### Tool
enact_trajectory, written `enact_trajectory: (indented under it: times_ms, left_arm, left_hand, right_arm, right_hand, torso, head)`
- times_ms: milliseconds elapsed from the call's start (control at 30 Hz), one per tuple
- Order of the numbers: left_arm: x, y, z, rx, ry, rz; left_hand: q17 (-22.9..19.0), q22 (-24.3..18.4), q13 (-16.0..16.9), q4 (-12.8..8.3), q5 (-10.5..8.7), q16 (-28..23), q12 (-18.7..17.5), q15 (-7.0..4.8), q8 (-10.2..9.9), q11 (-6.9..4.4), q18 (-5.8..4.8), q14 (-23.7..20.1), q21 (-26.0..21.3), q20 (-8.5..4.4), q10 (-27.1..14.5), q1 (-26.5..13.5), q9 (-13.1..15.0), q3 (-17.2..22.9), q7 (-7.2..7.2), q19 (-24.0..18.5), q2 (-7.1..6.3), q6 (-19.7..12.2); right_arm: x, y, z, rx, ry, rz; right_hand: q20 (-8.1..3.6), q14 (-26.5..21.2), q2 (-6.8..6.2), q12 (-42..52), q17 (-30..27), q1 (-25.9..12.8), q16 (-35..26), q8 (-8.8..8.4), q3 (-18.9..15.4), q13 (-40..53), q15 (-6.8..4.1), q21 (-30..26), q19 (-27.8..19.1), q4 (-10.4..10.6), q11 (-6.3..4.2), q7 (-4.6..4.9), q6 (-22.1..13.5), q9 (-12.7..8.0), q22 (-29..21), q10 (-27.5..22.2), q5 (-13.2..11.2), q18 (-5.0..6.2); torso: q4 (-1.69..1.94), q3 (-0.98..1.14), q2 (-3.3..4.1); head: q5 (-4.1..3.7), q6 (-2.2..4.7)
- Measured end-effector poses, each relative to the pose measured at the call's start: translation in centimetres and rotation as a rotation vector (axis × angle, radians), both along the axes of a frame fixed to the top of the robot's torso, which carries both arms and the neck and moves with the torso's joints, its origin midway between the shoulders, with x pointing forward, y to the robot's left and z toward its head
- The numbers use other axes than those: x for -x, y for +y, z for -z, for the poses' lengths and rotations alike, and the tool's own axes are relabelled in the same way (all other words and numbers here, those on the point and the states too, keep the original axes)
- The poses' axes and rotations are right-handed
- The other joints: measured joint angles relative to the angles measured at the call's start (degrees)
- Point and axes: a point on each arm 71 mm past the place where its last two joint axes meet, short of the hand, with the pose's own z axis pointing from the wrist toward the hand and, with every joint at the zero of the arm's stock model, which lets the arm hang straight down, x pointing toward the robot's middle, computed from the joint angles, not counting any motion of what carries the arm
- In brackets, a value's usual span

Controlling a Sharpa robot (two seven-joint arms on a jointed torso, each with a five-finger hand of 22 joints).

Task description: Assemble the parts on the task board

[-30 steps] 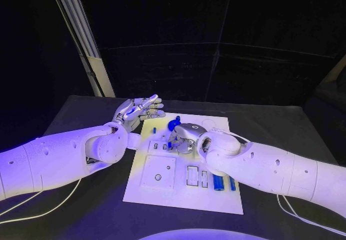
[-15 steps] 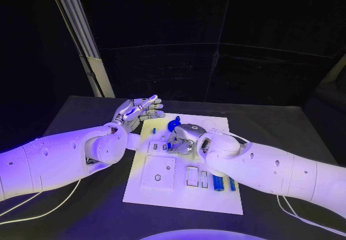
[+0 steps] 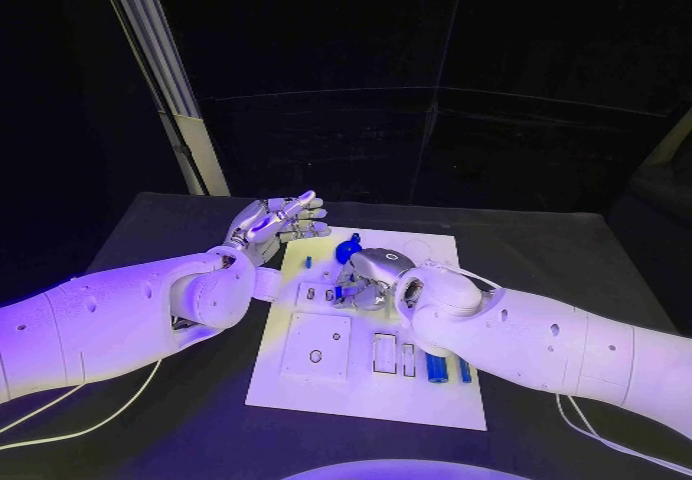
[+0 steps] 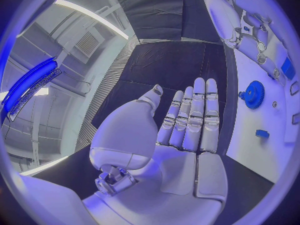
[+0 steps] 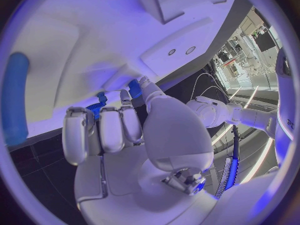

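My left robot hand (image 3: 277, 222) looks like smooth, silvery metal and plastic. The task board (image 3: 361, 385) is smooth matt white; the table (image 3: 534, 250) matt black; parts (image 3: 437, 365) glossy blue plastic.

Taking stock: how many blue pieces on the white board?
6: a gear and a small piece touching it far side, a small peg beside them, one piece at the right robot hand, two rods near side. Others may be hidden.

One task board (image 3: 361, 385), one blue gear (image 3: 348, 246), two blue rods (image 3: 436, 365), two hands (image 3: 281, 220).
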Motion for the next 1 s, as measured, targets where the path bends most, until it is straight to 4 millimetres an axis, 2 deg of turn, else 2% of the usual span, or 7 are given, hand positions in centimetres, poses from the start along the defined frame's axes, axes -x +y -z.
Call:
enact_trajectory:
  times_ms: [367, 533, 767, 800, 900, 933, 1000]
  left_arm:
    - [-0.1, 0.2, 0.0, -0.002, 0.0, -0.003]
    - [-0.3, 0.5, 0.1, -0.007, 0.0, -0.01]
    - [-0.6, 1.2, 0.3, -0.039, -0.003, -0.022]
    - [-0.7, 1.5, 0.3, -0.054, -0.005, -0.021]
    - [-1.1, 2.0, 0.2, -0.115, -0.005, -0.003]
    - [-1.2, 2.1, 0.1, -0.139, -0.002, 0.009]
    - [-1.4, 2.1, 0.1, -0.194, 0.012, 0.039]
  left_hand:
    - [0.7, -0.1, 0.0, -0.3, 0.0, 0.0, 0.0, 0.1, 0.0, 0.0, 0.0, 1.4, 0.0, -0.3, 0.0, 0.0, 0.0, 0.0, 0.0, 1.2, 0.0, 0.0]
    - [1.4, 0.0, 0.0, -0.6, 0.0, 0.7, -0.4, -0.33, -0.4, -0.22, 0.0, 2.6, 0.0, -0.57, 0.2, 0.0, 0.0, -0.2, 0.0, 2.2, 0.0, 0.0]
    - [5.1, 1.4, 0.8, -0.9, 0.0, 6.3, 1.7, -2.55, -0.4, -1.91, -0.01, 9.9, 3.5, -2.61, 4.0, -0.3, 0.1, -0.5, -1.12, 8.0, -0.26, 0.7]
    - [6.4, 2.0, 1.2, -0.9, 0.0, 8.4, 2.5, -3.09, -0.3, -2.48, 0.0, 11.6, 4.6, -3.29, 5.1, -0.5, 0.1, -0.6, -1.6, 9.6, -0.53, 1.2]
    - [11.0, 3.9, 2.7, -0.5, 0.0, 15.4, 5.4, -4.97, 1.1, -4.33, -0.01, 16.1, 8.3, -5.2, 8.9, -1.5, 0.5, -1.4, -3.27, 13.8, -1.47, 2.9]
    - [14.9, 4.7, 3.5, -0.2, 0.0, 20.1, 6.8, -5.65, 1.6, -4.93, -0.01, 17.6, 9.9, -5.94, 10.2, -2.0, 0.6, -1.7, -3.84, 15.4, -1.44, 3.4]
    - [30.6, 6.8, 5.6, 0.4, 0.0, 36.5, 10.0, -6.58, 2.6, -6.03, -0.01, 18.7, 13.4, -7.26, 12.0, -2.3, 0.8, -2.3, -4.67, 18.2, -1.48, 4.0]
  right_arm:
    - [0.5, -0.8, -0.6, -0.095, -0.051, 0.001]
    - [0.9, -1.8, -1.1, -0.165, -0.066, -0.055]
    - [2.0, -3.8, -2.3, -0.265, -0.052, -0.165]
    - [2.1, -4.4, -2.7, -0.28, -0.043, -0.176]
    - [2.2, -6.1, -3.7, -0.324, -0.019, -0.18]
    - [2.1, -6.6, -4.0, -0.339, -0.009, -0.176]
    - [2.0, -7.7, -4.7, -0.37, 0.011, -0.16]
  right_hand:
    - [0.21, 0.0, -0.54, -1.4, -1.3, -0.5, -0.8, 0.0, -2.1, 0.0, 0.41, -0.2, -0.6, 1.2, 0.7, 0.67, -3.4, -0.1, 0.0, -1.3, 0.3, 0.0]
    - [0.71, 0.0, -0.58, -3.0, -2.5, 1.0, -1.5, 0.0, -2.5, -0.3, 0.83, -0.7, -1.2, 1.3, 1.13, 1.26, -5.7, -0.2, 0.0, -2.7, 0.3, -0.01]
    - [0.83, -0.7, -0.24, -7.5, -8.1, 2.3, -4.8, 0.0, -3.5, -4.3, 1.49, -2.9, -4.6, 1.3, 1.33, 1.37, -6.4, -0.1, -2.6, -6.3, 0.6, 0.58]
    - [0.83, -1.2, 0.03, -8.8, -10.0, 2.6, -6.0, 0.0, -3.8, -5.5, 1.51, -3.6, -5.7, 1.4, 1.23, 1.37, -6.4, -0.1, -4.2, -7.2, 0.6, 1.4]
    - [0.71, -2.4, 0.46, -11.5, -15.0, 3.0, -9.4, 0.37, -4.8, -8.2, 1.17, -5.8, -8.4, 1.8, 1.05, 1.01, -5.9, 0.1, -8.3, -8.9, 0.6, 1.85]
    - [0.6, -3.5, 0.72, -13.8, -18.8, 3.6, -12.1, 0.66, -5.1, -10.4, 1.09, -7.5, -10.4, 1.9, 0.96, 0.9, -5.3, 0.2, -11.4, -10.5, 0.6, 2.74]
    - [0.33, -5.5, 1.39, -19.2, -26.8, 4.6, -18.3, 0.66, -5.6, -15.4, 1.03, -11.3, -14.2, 2.0, 0.71, 0.78, -5.0, 0.2, -17.6, -13.8, 0.6, 4.14]
  torso:
    - [-0.07, 0.08, -0.01]
    - [-0.14, 0.09, -0.12]
    - [-0.31, 0.2, -0.55]
    - [-0.35, 0.22, -0.68]
    - [-0.51, 0.35, -1.08]
    - [-0.56, 0.39, -1.2]
    - [-0.73, 0.48, -1.49]
  head:
    - [0.09, 0.19]
    - [0.23, 0.74]
    - [0.32, 0.88]
    - [0.43, 0.8]
    - [0.65, 0.72]
    - [0.75, 0.7]
    - [0.92, 0.58]
